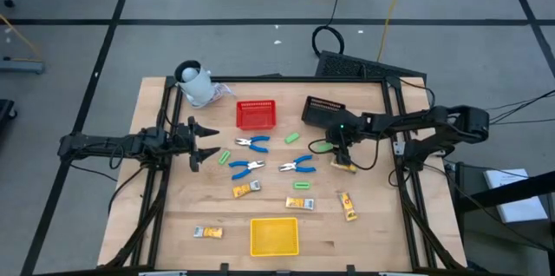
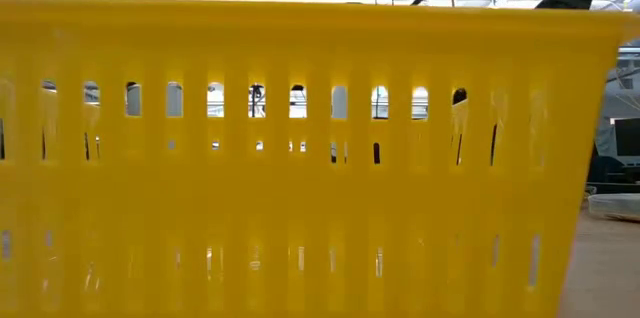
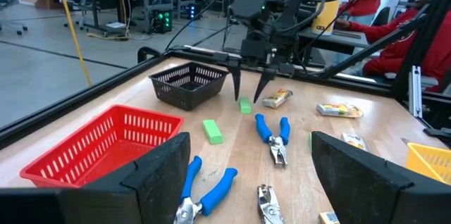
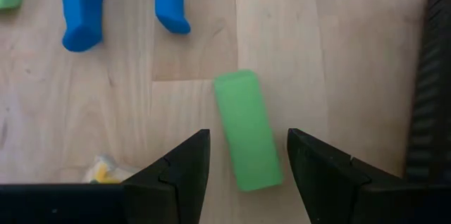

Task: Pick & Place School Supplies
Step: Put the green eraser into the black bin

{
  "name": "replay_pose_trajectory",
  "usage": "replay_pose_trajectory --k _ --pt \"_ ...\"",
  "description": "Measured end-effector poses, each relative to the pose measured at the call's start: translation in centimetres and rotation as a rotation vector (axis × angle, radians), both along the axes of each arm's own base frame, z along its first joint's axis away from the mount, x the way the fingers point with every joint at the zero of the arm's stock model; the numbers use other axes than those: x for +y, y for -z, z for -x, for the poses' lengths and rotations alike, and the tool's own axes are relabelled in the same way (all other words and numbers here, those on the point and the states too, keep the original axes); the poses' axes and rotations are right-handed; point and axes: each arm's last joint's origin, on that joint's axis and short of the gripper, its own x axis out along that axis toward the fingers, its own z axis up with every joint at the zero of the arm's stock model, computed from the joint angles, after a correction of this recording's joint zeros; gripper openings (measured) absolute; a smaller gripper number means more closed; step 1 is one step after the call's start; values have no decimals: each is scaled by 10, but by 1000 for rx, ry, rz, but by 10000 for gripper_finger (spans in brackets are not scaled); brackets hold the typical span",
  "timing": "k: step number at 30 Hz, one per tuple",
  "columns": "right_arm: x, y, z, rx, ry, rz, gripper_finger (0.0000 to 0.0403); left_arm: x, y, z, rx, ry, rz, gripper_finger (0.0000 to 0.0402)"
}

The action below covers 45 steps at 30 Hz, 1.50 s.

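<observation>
My right gripper [image 1: 336, 147] [image 4: 246, 164] is open and points down at the table just in front of the black basket. Its fingers stand on either side of a bright green block [image 4: 245, 129] [image 3: 244, 106] that lies flat on the wood, with no touch visible. Blue-handled pliers [image 1: 297, 166] [image 4: 84, 5] lie just beyond it, and a yellow packet [image 1: 344, 167] [image 4: 102, 171] lies beside it. My left gripper [image 1: 194, 143] [image 3: 246, 175] is open and hovers at the table's left side, facing the supplies. More pliers [image 1: 252, 144], green blocks [image 1: 225, 155] and packets [image 1: 245, 190] lie scattered mid-table.
The red basket [image 1: 256, 114] and the black basket [image 1: 323, 109] stand toward the far edge, with a white object [image 1: 195, 83] at the far left corner. The yellow tray [image 1: 274, 235] sits at the near edge, and its wall [image 2: 300, 158] fills the low view. People in red sit beyond the table [image 3: 394, 20].
</observation>
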Motion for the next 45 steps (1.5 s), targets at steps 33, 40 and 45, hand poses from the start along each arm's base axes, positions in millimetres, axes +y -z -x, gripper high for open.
replay_pose_trajectory --k 33,40,45 --pt "37 -12 -22 -186 -136 -31 53 0 1 0 11 -1 3 296" --pt "28 -34 -21 -294 -76 68 51 0 1 0 15 -2 1 296" --pt "11 -54 -20 -312 2 212 51 0 2 0 15 -2 2 296"
